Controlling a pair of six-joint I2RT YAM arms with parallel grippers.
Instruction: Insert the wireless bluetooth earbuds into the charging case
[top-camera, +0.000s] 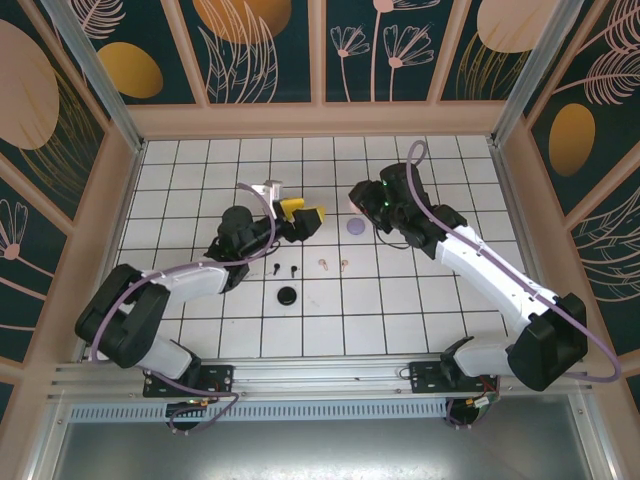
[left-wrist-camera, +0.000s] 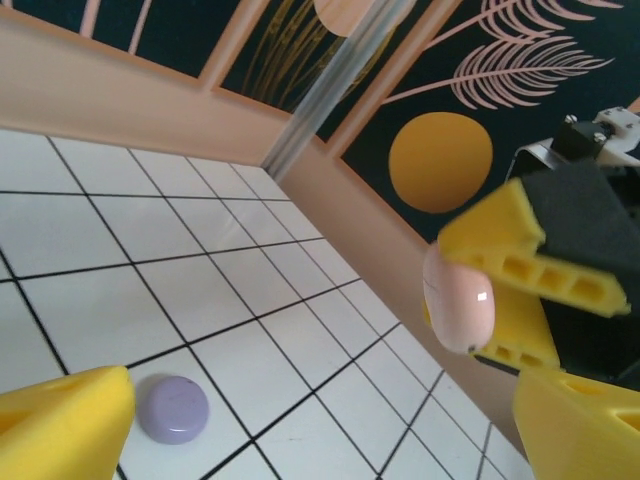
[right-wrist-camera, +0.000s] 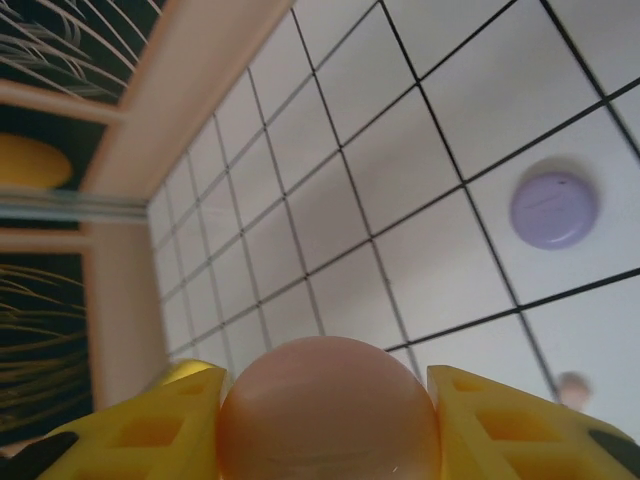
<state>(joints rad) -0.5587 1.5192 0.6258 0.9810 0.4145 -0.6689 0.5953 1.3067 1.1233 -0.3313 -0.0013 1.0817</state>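
My right fingers (top-camera: 362, 197) were clamped on the pink charging case (right-wrist-camera: 330, 410); I could not tell what it held. My left fingers (top-camera: 303, 217) stood apart, empty. Below them, pink earbuds (top-camera: 323, 264) and black earbuds (top-camera: 293, 268) lay loose on the table (top-camera: 420, 320).

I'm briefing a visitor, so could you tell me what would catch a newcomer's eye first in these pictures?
Most striking is the pink rounded case, clamped between the yellow fingers of the right hand. Near it a lilac disc lies on the white tiled table, and nearer the arms tiny black earbuds and pink earbuds sit in a row near the open left hand.
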